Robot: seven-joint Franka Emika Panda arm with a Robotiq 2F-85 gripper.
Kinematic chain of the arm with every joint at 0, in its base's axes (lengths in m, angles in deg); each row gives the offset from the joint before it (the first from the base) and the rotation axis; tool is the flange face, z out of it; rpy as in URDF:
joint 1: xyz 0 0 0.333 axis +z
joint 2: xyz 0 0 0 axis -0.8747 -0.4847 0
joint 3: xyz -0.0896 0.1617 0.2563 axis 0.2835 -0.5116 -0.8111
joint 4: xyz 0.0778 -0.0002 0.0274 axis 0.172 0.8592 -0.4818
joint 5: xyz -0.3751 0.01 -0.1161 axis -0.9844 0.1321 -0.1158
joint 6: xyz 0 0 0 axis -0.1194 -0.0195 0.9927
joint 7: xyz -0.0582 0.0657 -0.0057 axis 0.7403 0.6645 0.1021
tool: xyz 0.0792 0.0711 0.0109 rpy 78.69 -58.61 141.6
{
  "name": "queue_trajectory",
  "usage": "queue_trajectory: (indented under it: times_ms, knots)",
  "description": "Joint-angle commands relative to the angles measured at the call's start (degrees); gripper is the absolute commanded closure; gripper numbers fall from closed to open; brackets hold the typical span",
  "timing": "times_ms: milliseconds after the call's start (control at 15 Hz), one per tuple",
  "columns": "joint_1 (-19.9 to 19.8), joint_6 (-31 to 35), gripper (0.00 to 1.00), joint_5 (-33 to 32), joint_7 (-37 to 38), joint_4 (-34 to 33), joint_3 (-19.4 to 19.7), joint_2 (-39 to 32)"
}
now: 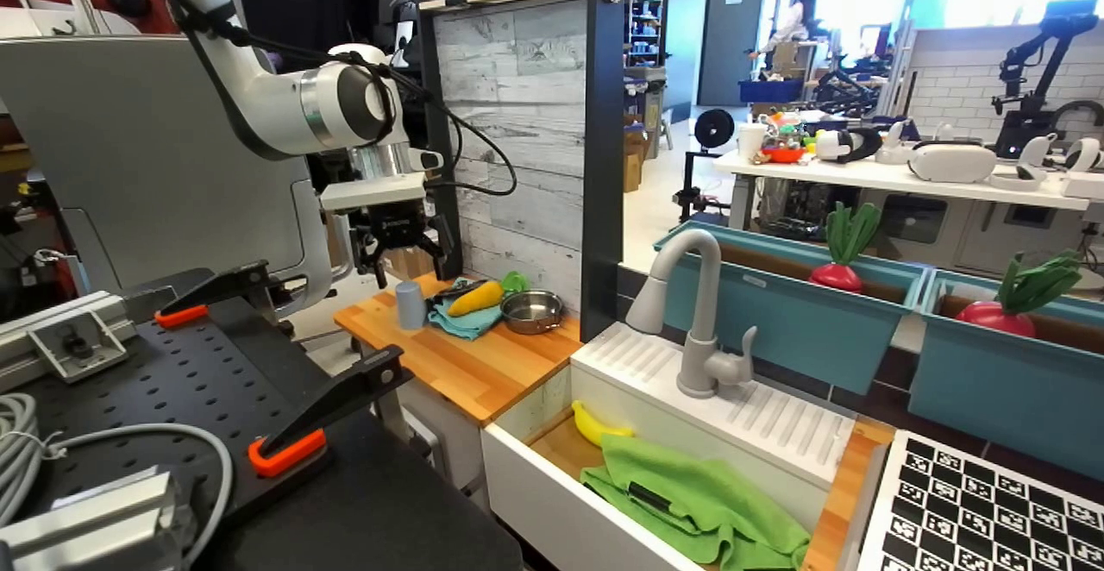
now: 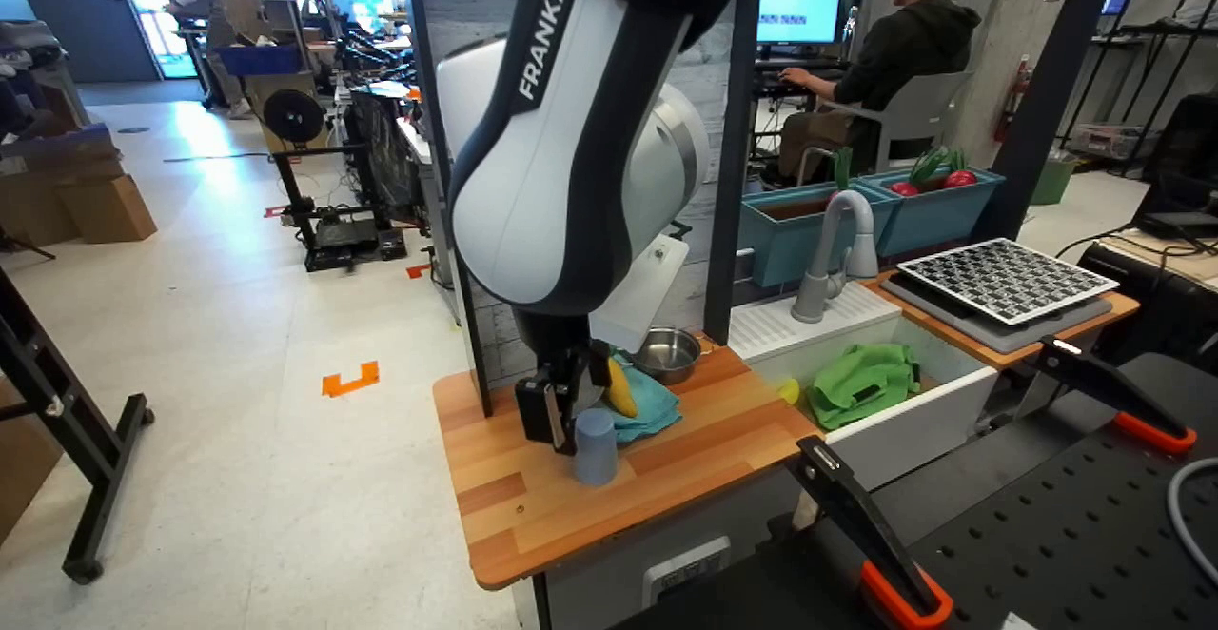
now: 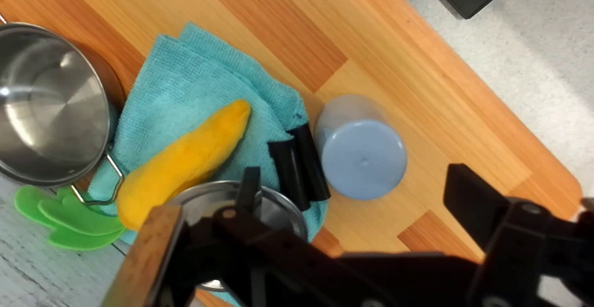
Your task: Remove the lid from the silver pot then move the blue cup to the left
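The silver pot (image 3: 51, 107) stands uncovered on the wooden counter; it shows in both exterior views (image 1: 532, 312) (image 2: 668, 356). A silver lid (image 3: 283, 212) lies apart from it on the teal towel, partly hidden by my gripper in the wrist view. The light-blue cup (image 3: 364, 158) stands upside down beside the towel, its closed end up; it shows in both exterior views (image 1: 410, 305) (image 2: 596, 449). My gripper (image 3: 355, 172) is open and empty above the counter. In the wrist view the cup appears between and slightly beyond its fingers. The gripper also shows in an exterior view (image 1: 412, 265).
The teal towel (image 3: 167, 84) bears a yellow vegetable-like item (image 3: 185, 158) and black pieces (image 3: 299, 168) close to the cup. A green leafy item (image 3: 69, 219) lies by the pot. A panel wall (image 1: 517, 140) backs the counter. The sink and grey faucet (image 1: 699, 312) adjoin it.
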Motion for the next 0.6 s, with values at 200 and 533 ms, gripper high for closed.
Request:
queue_trajectory:
  times_ms: [200,533]
  knots:
    - [-0.92,-0.27,0.00,-1.10,0.62,4.88,-1.55,4.42]
    - [-1.00,-0.27,0.00,-1.07,0.66,5.57,-1.75,4.81]
